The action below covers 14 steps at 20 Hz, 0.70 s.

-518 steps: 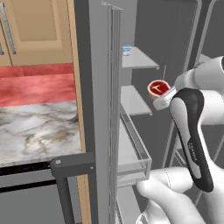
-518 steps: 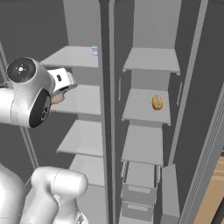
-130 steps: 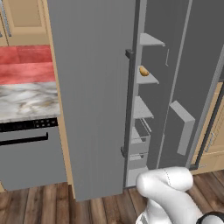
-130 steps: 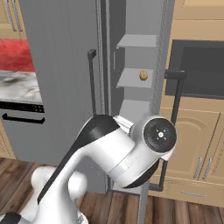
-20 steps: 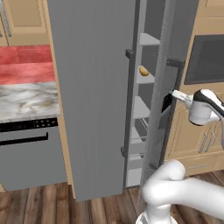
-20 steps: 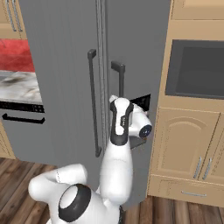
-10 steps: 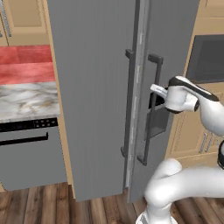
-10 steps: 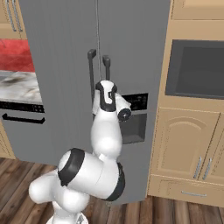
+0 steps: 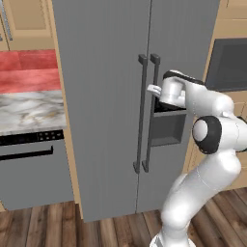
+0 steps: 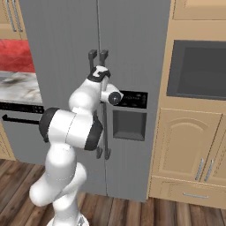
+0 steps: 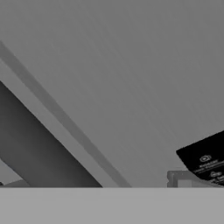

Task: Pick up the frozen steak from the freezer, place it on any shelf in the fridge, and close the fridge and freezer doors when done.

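Against the shut fridge and freezer doors (image 9: 144, 111), the gripper (image 9: 153, 89) is pressing close.
From the left base view, both grey doors are sitting flush, their dark bar handles (image 9: 147, 113) side by side, and the hand is hovering at 3 o'clock of the handles, just above the dispenser recess (image 9: 166, 126); from the right base view, the hand (image 10: 102, 76) is just below the handle tops at 12 o'clock of the arm; from the hand view, grey door panel is filling most of the frame, a dark handle crossing at 8 o'clock, the dispenser panel (image 11: 205, 159) at 4 o'clock; whether the fingers are clenched or released, I cannot tell; the frozen steak is hidden behind the doors.
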{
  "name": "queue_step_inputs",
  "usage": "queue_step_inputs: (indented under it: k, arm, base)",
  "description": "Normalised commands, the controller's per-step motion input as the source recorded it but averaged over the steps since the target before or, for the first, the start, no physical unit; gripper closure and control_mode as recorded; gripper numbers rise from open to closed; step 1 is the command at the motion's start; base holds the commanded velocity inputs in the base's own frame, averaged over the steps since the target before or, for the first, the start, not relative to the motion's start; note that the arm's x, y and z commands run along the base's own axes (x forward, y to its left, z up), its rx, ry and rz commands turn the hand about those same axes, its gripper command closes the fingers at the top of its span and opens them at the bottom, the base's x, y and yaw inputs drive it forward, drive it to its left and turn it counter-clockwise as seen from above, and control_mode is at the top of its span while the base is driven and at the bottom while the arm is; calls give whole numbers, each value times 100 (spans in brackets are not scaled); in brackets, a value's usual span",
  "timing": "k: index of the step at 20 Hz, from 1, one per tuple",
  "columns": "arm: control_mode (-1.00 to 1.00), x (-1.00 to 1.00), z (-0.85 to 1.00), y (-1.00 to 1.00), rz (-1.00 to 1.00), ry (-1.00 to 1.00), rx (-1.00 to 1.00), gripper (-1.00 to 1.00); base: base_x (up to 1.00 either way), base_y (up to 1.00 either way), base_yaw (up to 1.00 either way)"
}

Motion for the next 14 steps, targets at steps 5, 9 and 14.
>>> queue_step_inputs:
  k: [5, 9, 14]
  arm:
    - [-100, 17, 5, 1, 0, 4, 0, -100]
    - [-100, 0, 0, 0, 0, 0, 0, -100]
    - [-100, 0, 0, 0, 0, 0, 0, -100]
  base:
    - [0, 0, 0]
    - [0, 0, 0]
    - [0, 0, 0]
